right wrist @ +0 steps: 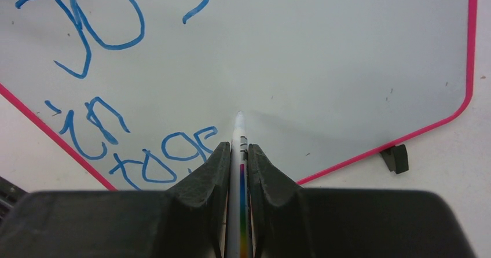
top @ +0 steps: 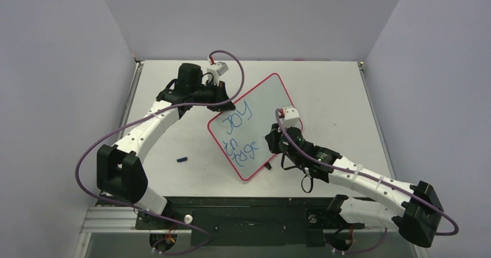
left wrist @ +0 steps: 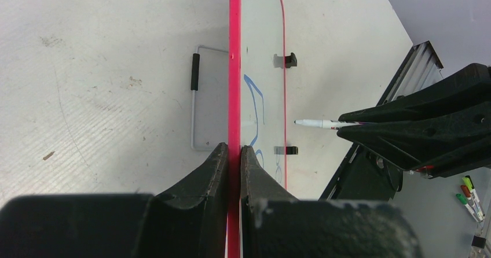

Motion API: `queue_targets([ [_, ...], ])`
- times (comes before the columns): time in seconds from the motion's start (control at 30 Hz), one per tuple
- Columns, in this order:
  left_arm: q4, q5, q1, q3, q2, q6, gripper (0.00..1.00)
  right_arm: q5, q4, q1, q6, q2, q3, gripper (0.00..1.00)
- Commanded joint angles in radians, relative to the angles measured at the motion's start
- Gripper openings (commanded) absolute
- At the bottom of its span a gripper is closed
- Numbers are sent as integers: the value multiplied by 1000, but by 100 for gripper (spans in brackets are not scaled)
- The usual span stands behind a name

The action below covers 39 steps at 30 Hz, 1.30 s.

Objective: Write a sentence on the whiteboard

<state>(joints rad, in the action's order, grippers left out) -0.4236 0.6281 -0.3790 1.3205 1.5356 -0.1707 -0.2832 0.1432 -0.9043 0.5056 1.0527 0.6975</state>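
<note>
Tabletop (top: 336,96): whiteboard (top: 260,104), small blue piece (top: 182,159) nearby

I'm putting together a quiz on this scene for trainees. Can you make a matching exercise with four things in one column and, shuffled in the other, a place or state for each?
Things:
1. left gripper
2. right gripper
3. small blue object
4. whiteboard

Places or states:
A. lies loose on the table, left of the board
B. carries blue handwriting
C. shut on the board's red-pink edge
D. shut on a marker

Pairs: 1-C, 2-D, 3-A, 4-B
</note>
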Motion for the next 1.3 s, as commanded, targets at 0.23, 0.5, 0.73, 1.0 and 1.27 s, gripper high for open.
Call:
queue_targets([
  [0.23, 45, -20, 0, 22, -17, 48, 0, 100, -110, 5, 7, 58, 23, 0],
  [0.5, 45, -21, 0, 21, -16, 48, 0, 107, -133, 4, 7, 94, 17, 0],
  [0.73, 45, -23, 0, 20, -14, 49, 0, 79, -134, 6, -1, 115, 7, 0],
  [1.0, 42, -26, 0, 22, -13, 50, 0, 44, -109, 35, -8, 107, 5, 0],
  [1.27, 42, -27, 0, 23, -10, 51, 0, 42, -90, 67, -18, 97, 11, 0],
])
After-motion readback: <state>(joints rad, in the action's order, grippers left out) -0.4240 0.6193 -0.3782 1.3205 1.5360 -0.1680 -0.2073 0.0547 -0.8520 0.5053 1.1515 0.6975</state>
